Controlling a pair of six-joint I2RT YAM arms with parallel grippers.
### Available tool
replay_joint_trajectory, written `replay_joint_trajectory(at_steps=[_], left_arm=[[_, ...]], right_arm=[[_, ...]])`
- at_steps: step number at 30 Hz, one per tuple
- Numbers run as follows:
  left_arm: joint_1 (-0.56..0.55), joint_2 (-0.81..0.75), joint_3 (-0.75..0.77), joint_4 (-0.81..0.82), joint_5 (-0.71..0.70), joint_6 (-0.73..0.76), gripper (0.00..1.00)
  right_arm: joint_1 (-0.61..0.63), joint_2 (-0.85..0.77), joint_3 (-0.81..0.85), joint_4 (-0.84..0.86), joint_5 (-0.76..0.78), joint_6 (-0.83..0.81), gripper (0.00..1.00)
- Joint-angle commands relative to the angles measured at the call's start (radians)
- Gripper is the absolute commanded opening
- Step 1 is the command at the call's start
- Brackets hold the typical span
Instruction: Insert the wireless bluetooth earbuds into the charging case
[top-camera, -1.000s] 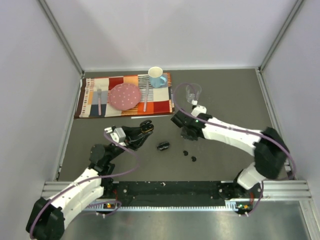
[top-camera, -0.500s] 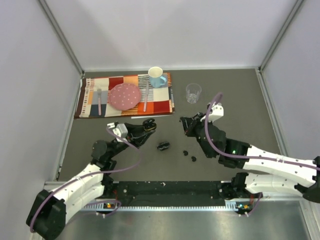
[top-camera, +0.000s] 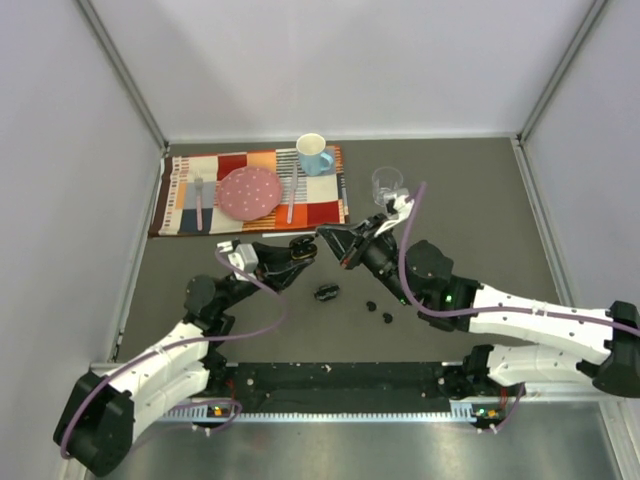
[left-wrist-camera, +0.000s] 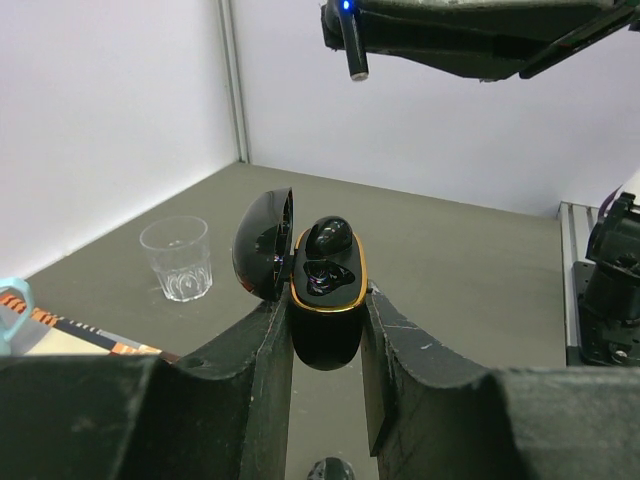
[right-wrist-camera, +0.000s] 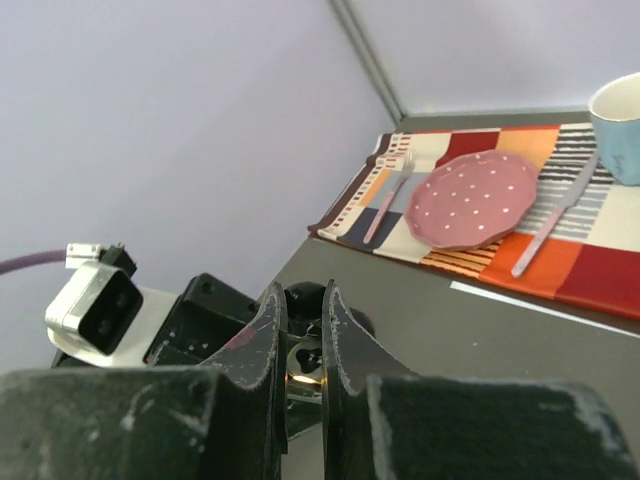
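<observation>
Earbuds (top-camera: 387, 318) look tiny, light and slippery, best pinched across the sides. Left hand (left-wrist-camera: 324, 310) pinches the open charging case (left-wrist-camera: 325, 350); right hand (right-wrist-camera: 303, 330) is pressed together.

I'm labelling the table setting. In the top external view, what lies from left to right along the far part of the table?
Metal fork → pink dotted round plate → metal knife → light blue ceramic mug → clear drinking glass.

I find the right gripper (top-camera: 328, 238) hanging just above the open charging case (left-wrist-camera: 325, 290), closing off that approach; loose earbuds (top-camera: 387, 318) and a second case (top-camera: 326, 292) dot the desk (top-camera: 470, 200) nearby.
</observation>
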Motion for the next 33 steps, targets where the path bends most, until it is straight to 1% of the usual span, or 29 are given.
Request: replay_joint_trajectory(at_steps=[1, 8, 20, 30, 33], left_arm=[[-0.004, 0.009, 0.052, 0.062, 0.017, -0.013, 0.0], [-0.004, 0.015, 0.063, 0.055, 0.018, -0.017, 0.0], [-0.005, 0.0, 0.061, 0.055, 0.015, -0.03, 0.0], [-0.005, -0.006, 0.058, 0.066, 0.02, -0.037, 0.0], [-0.005, -0.008, 0.058, 0.071, 0.021, -0.039, 0.0]], right_arm=[[0.023, 0.053, 0.087, 0.046, -0.126, -0.075, 0.0], [0.037, 0.111, 0.13, 0.006, -0.155, -0.11, 0.0], [0.056, 0.168, 0.134, -0.023, -0.091, -0.155, 0.0], [0.063, 0.184, 0.104, 0.003, -0.01, -0.181, 0.0], [0.065, 0.188, 0.102, 0.003, -0.013, -0.179, 0.0]])
